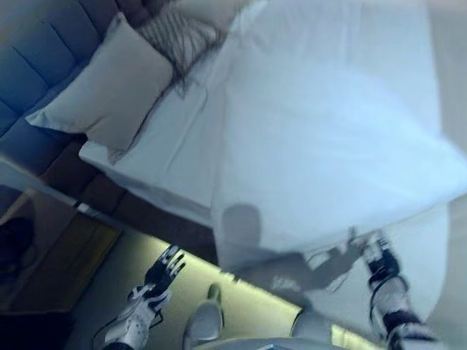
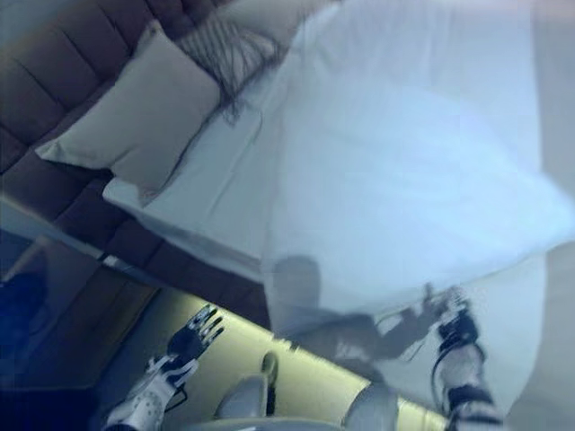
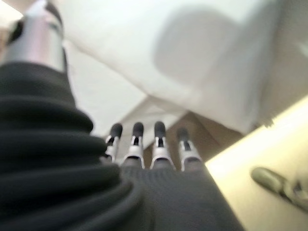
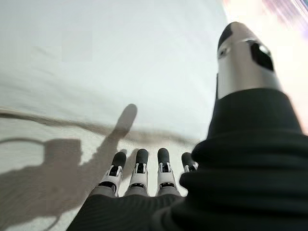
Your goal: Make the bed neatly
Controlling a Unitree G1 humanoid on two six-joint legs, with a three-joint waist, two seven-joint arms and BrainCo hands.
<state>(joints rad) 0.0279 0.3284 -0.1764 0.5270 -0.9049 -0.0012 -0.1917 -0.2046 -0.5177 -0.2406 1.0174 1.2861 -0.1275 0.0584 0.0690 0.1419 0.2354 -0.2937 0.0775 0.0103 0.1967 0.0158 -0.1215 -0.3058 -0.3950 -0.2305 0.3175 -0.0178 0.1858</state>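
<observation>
Overhanging duvet (image 1: 321, 146) edge, right robot hand (image 1: 379, 251) beside.

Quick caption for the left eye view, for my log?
Right hand open at the white duvet's near edge; left hand open over the floor beside the bed; pillow at the headboard.

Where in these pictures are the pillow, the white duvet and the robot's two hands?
pillow (image 1: 109, 84): left eye view, middle of its face.
white duvet (image 1: 328, 138): left eye view, broad top.
left hand (image 1: 164, 270): left eye view, fingers.
right hand (image 1: 379, 255): left eye view, back.

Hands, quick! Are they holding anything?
Left hand: open, holding nothing, beside the bed.
Right hand: open, fingers straight over the white duvet.
</observation>
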